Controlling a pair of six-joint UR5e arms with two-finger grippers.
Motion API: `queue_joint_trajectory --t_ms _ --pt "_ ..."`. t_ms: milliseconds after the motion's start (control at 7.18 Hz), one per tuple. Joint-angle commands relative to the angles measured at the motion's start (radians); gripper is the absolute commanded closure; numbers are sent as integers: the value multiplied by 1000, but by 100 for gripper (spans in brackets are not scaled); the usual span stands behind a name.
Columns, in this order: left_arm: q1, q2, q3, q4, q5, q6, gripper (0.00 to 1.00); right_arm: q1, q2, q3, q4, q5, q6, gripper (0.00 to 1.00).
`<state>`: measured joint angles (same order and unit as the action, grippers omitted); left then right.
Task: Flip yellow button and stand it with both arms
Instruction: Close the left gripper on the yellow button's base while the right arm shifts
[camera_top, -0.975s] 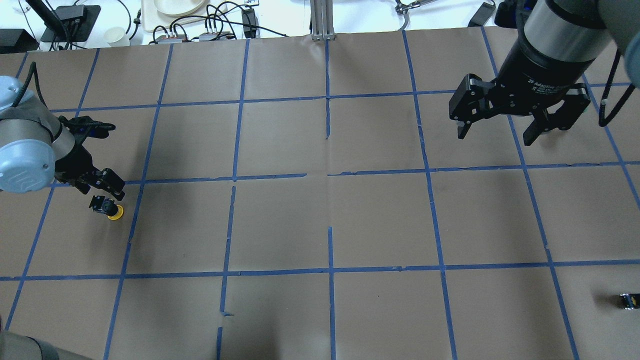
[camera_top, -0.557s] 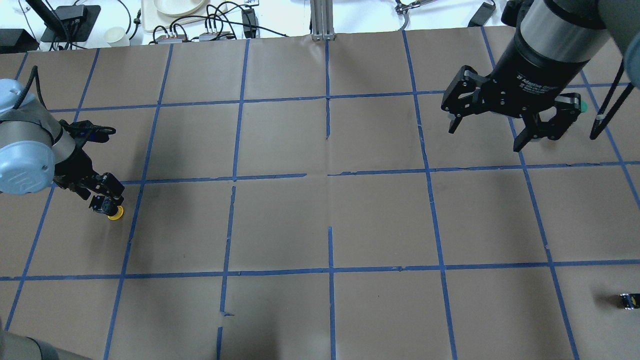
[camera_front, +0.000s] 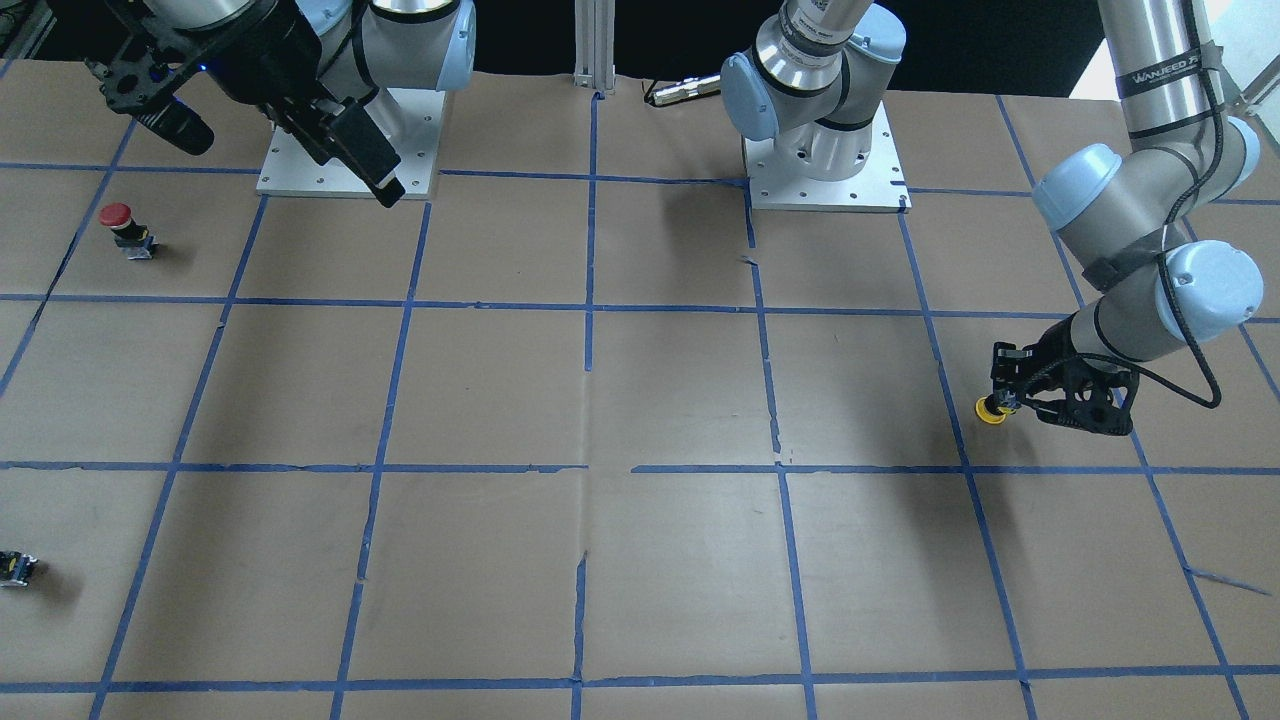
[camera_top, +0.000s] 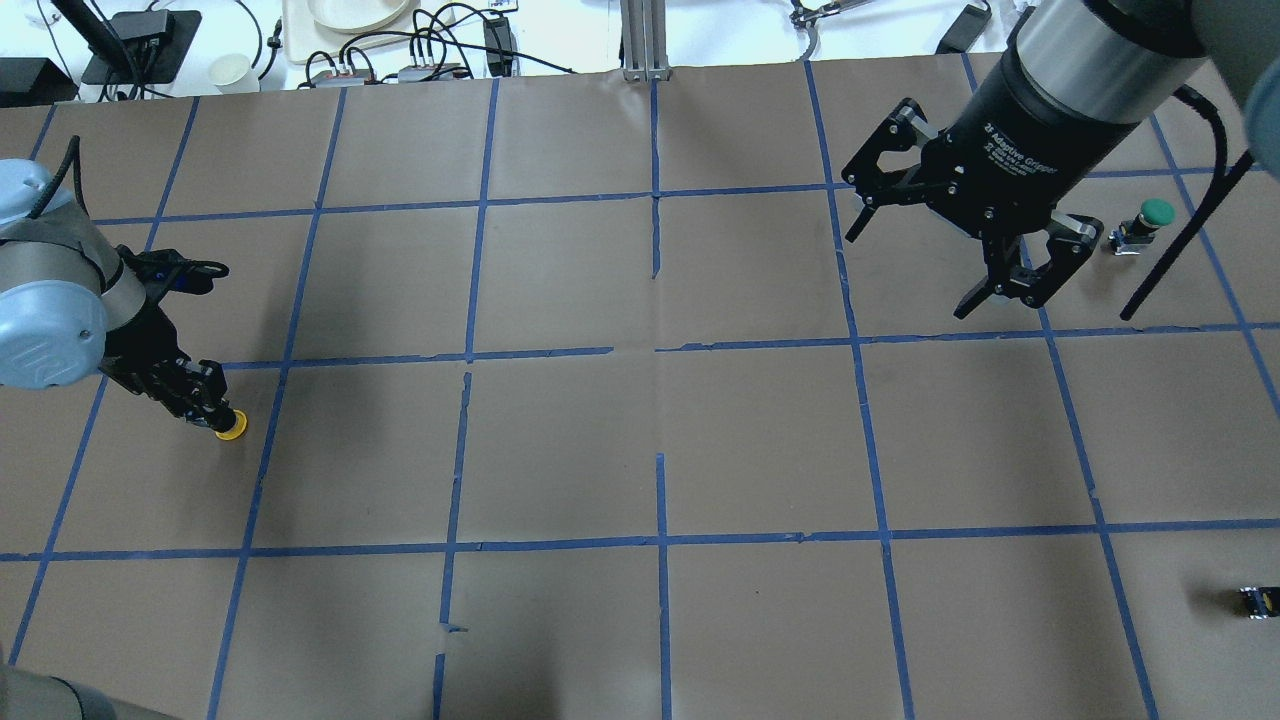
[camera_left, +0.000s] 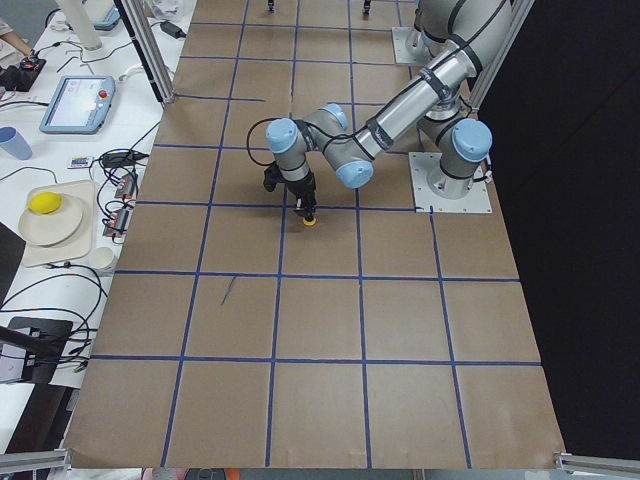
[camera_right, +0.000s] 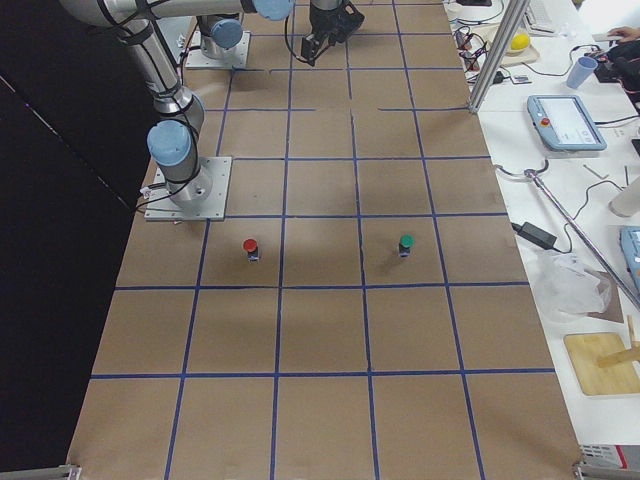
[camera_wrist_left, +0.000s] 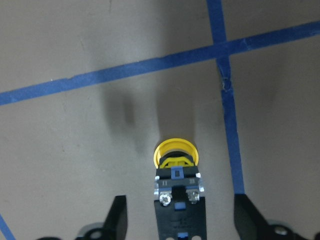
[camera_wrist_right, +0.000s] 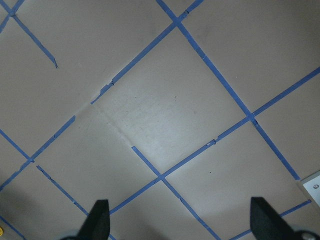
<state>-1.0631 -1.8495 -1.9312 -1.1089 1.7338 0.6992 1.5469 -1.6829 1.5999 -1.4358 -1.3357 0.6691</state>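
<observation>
The yellow button (camera_top: 231, 428) sits toward the left end of the table (camera_top: 760, 440), in the third row of taped squares from that end. It is just beside a blue tape line (camera_wrist_left: 227, 125), and the tape crossing lies ahead of it in the left wrist view. The two grippers are well apart, with the table's middle squares between them.

There are three capped buttons: yellow, red (camera_front: 118, 218) and green (camera_top: 1150, 213). The red and green buttons stand at the right end, with one square between them.

The left gripper (camera_top: 205, 400) is low over the yellow button, its jaws spread. In the wrist view the fingers (camera_wrist_left: 118, 215) stand on either side of the button's black body, with a gap on each side, so nothing is gripped. The yellow cap rests on the paper, pointing away from the gripper. The body stands upright on the cap.

The right gripper (camera_top: 908, 275) hangs high above the table, near the green button but apart from it, spread wide and empty.
</observation>
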Motion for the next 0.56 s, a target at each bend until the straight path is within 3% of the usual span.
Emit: queue_joint_trajectory --t_ms 0,139,418 --pt "-1 4 0 -5 -8 2 84 -4 2 0 0 15 23 0" --pt "-8 10 1 -6 -13 11 85 -5 2 0 -1 15 26 0" --pt "-21 19 9 -95 -174 8 87 -10 2 0 -1 27 32 0"
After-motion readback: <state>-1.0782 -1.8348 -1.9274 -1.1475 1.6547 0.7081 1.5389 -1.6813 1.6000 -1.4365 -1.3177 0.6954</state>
